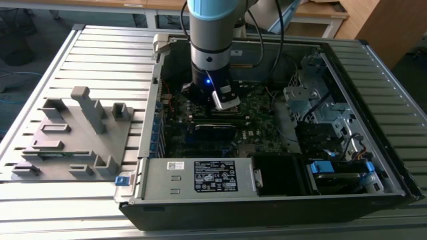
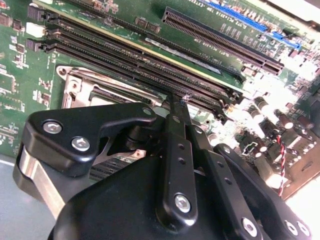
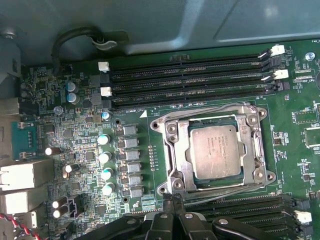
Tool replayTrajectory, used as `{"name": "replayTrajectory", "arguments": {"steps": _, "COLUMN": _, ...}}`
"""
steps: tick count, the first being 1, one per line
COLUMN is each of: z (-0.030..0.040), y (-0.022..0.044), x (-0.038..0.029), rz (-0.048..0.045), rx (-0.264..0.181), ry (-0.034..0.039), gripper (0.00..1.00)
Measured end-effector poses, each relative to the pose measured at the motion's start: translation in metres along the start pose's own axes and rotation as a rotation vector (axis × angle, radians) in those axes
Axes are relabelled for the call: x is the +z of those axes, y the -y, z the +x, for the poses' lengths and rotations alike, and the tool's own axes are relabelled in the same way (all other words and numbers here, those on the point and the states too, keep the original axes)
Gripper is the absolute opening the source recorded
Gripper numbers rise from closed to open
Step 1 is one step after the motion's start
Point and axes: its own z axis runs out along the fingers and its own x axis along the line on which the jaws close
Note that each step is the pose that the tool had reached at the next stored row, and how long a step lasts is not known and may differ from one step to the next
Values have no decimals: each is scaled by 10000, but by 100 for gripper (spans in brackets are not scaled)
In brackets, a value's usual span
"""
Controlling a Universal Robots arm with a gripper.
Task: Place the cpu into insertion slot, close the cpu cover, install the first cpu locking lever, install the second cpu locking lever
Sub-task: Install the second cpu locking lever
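Observation:
In the first wrist view the cpu (image 3: 216, 150), a square chip with a dull metal top, lies flat in the insertion slot (image 3: 159, 124). The cpu cover (image 3: 176, 150), a silver frame, lies down around it. My gripper (image 3: 173, 197) is shut, its black fingertips pressed together with nothing seen between them, right at the socket's edge beside the nearer memory slots. In the second wrist view my gripper (image 2: 178, 100) tapers to a thin point over the memory slots, with the silver cpu cover (image 2: 80, 85) beside it. In the exterior view my gripper (image 1: 225, 101) reaches down into the open computer case.
Long black memory slots (image 3: 190, 75) flank the socket on two sides. Capacitors (image 3: 105, 155) and rear ports (image 3: 22, 175) stand beside it. The case walls (image 1: 373, 165), a drive cage (image 1: 313, 100) and a power supply (image 1: 200, 177) ring the board. A grey fixture (image 1: 73, 135) lies at the exterior view's left.

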Motion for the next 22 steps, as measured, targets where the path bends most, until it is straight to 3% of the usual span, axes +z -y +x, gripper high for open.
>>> {"name": "replayTrajectory", "arguments": {"steps": 22, "z": 19, "y": 29, "x": 30, "rz": -475, "rx": 17, "ry": -62, "gripper": 10}}
